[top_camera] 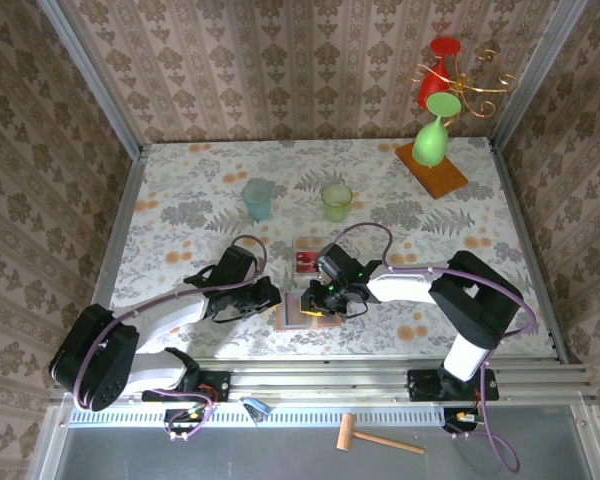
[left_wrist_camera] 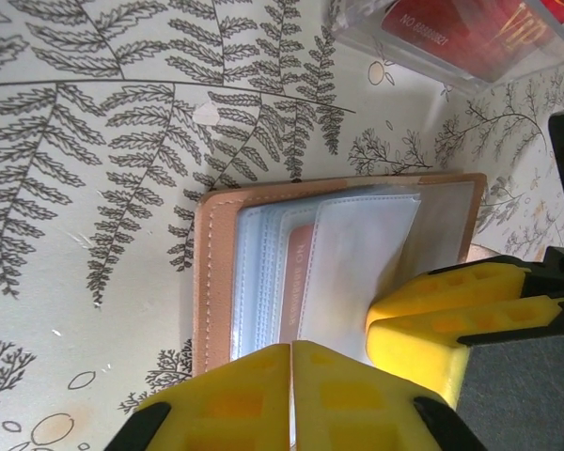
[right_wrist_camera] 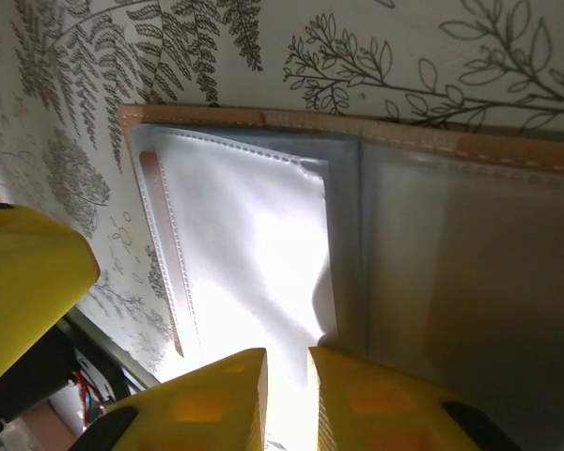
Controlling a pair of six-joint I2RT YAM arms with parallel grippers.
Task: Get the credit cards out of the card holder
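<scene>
One red card (left_wrist_camera: pixel 301 272) sat in the card holder (left_wrist_camera: pixel 211 282), likely stiff and slippery, best gripped at its edge. The right gripper (right_wrist_camera: pixel 287 365) was closing on a limp sleeve (right_wrist_camera: pixel 254 235); the left gripper (left_wrist_camera: pixel 291 362) was closed.

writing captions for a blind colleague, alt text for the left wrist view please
An open tan wallet lies on a fern-patterned table, one card showing in its clear pockets. The left gripper is shut below it, the right gripper touches a sleeve, and a tray of red cards sits beyond.
</scene>
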